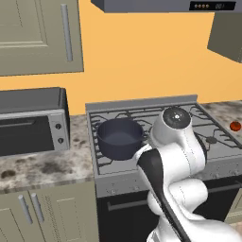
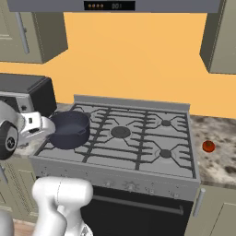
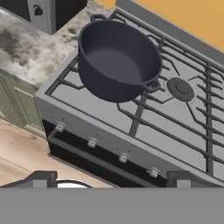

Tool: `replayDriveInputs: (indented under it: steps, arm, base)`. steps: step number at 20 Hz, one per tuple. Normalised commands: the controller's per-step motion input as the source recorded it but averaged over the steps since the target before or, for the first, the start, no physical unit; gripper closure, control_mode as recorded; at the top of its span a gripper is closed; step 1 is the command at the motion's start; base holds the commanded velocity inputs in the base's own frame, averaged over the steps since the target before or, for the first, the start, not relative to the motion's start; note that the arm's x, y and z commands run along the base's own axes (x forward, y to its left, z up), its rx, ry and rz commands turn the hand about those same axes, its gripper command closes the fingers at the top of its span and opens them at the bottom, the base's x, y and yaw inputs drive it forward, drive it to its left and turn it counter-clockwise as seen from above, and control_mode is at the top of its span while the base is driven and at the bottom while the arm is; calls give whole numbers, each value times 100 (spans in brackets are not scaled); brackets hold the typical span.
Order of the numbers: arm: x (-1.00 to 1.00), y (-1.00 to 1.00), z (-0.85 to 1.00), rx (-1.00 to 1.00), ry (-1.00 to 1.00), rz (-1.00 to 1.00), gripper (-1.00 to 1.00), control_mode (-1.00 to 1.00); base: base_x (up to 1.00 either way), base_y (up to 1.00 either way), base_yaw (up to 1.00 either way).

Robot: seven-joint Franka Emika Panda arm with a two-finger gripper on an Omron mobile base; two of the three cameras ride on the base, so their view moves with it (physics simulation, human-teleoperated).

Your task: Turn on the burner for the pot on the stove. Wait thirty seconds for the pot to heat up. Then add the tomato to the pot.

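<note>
The dark charcoal-blue pot (image 1: 120, 137) (image 2: 69, 129) (image 3: 118, 61) stands open and empty on the front left grate of the grey stove (image 1: 215, 130) (image 2: 138, 138) (image 3: 175, 127). A small red tomato (image 1: 235, 125) (image 2: 208, 146) lies on the counter right of the stove. My gripper (image 3: 111, 181) hangs open in front of the stove's front edge with nothing between its wide-apart tips. Small knobs (image 3: 92, 143) run along the stove's front panel just ahead of the tips, below the pot.
A grey toaster oven (image 1: 30, 123) (image 2: 23, 94) (image 3: 48, 11) sits on the speckled counter (image 1: 42, 168) left of the stove. Upper cabinets (image 1: 38, 33) and a range hood (image 2: 110, 5) hang above. The dark oven door (image 2: 138, 212) and wooden floor (image 3: 22, 153) lie below.
</note>
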Motion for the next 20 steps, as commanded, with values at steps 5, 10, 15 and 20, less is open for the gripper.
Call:
replayDriveInputs:
  steps: [5, 10, 15, 20]
  arm:
    - [-78, 20, -31, 0, -40, 6, -100, -100]
    - [-24, 30, -57, 0, -19, 2, -100, -100]
    - [-1, 1, -4, 0, 0, 0, -100, -100]
    - [-1, 13, -66, -5, 0, 0, -100, -100]
  base:
    - [0, 0, 0]
    - [0, 0, 0]
    - [0, 0, 0]
    - [0, 0, 0]
